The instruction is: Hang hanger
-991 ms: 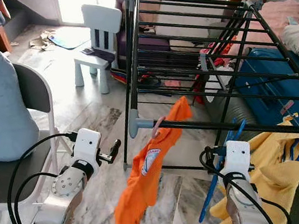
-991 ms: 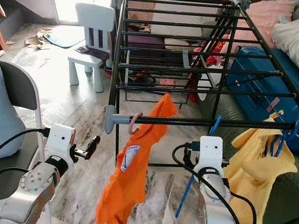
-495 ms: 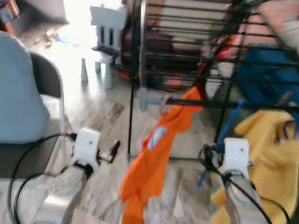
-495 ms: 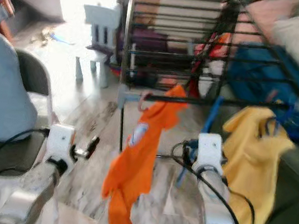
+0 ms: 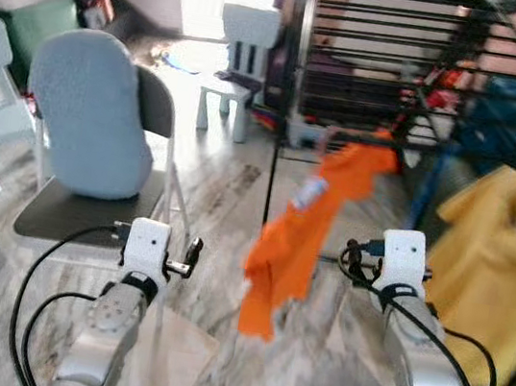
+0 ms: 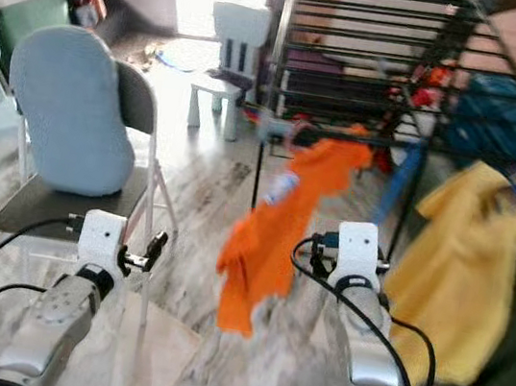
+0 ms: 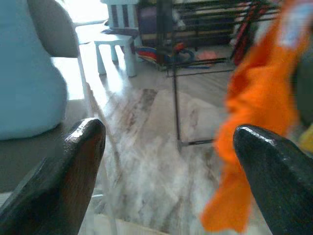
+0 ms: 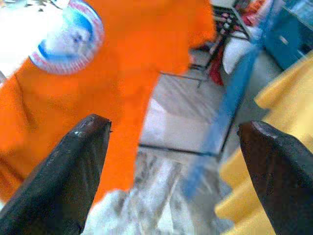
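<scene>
While the head views are blurred, we can still place the orange shirt hanging from the front rail of the black drying rack, its hanger hook too smeared to make out. It hangs aslant, its lower end off to the left, ahead of us and between our two arms. Our right gripper has its fingers spread wide with nothing between them, the shirt just ahead of it with a yellow cloth on its other side. Our left gripper is also spread and empty, near the grey chair, farther from the shirt. We judge the right arm nearer.
</scene>
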Available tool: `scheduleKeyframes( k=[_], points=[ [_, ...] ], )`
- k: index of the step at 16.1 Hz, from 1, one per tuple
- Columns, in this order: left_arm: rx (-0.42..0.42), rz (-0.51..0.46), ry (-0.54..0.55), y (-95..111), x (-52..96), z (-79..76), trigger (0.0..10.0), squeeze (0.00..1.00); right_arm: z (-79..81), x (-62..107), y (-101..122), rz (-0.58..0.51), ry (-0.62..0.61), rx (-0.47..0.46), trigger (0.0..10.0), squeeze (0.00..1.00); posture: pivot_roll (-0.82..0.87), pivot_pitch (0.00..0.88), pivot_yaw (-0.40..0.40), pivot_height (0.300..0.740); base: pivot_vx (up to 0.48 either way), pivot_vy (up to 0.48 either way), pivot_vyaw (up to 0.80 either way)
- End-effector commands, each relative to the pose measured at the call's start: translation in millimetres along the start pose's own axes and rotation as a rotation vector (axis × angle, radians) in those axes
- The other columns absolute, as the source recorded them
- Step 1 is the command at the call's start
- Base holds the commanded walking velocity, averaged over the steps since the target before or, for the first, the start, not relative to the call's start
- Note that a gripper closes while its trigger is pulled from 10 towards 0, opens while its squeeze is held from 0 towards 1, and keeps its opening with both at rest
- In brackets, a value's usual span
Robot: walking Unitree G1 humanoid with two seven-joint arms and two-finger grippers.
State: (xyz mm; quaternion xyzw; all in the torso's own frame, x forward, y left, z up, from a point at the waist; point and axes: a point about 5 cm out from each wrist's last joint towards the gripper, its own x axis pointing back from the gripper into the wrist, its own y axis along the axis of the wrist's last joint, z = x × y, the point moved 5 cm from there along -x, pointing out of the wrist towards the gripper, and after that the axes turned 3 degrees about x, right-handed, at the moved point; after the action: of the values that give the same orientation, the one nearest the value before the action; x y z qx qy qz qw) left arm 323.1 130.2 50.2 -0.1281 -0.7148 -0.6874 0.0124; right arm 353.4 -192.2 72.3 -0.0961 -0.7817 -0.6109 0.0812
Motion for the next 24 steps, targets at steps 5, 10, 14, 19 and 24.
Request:
scheduleKeyframes(
  k=[5, 10, 14, 19, 24],
  points=[
    [-0.010, 0.006, 0.003, -2.2, -0.5, 0.1, 10.0, 0.00, -1.2, -1.1, 2.5, -0.004, 0.000, -0.002, 10.0, 0.97, -0.16, 0.000, 0.019, 0.740, -0.352, 0.000, 0.00],
    [-0.021, 0.013, 0.009, -5.3, -0.7, 2.5, 10.0, 0.00, -0.2, -2.4, 0.2, 0.000, 0.001, 0.015, 10.0, 0.00, -0.16, 0.000, 0.014, 0.740, -0.330, 0.000, 0.00],
    [-0.063, 0.039, 0.075, -17.5, 3.3, 21.7, 10.0, 0.00, 6.9, -4.7, -0.9, -0.039, 0.015, 0.017, 10.0, 0.00, -0.15, 0.000, 0.009, 0.740, -0.164, 0.000, 0.00],
    [-0.088, -0.080, 0.256, 10.3, 20.4, 70.6, 10.0, 0.00, 23.6, 3.3, 13.2, -0.129, 0.129, -0.135, 10.0, 0.00, -0.14, 0.000, 0.013, 0.740, 0.000, 0.000, 0.00],
    [-0.266, -0.216, 0.149, 44.5, 41.3, 60.2, 10.0, 0.00, 19.7, 21.8, 13.7, -0.192, 0.206, -0.123, 10.0, 0.00, -0.10, 0.000, -0.009, 0.740, 0.000, 0.000, 0.00]
  ],
)
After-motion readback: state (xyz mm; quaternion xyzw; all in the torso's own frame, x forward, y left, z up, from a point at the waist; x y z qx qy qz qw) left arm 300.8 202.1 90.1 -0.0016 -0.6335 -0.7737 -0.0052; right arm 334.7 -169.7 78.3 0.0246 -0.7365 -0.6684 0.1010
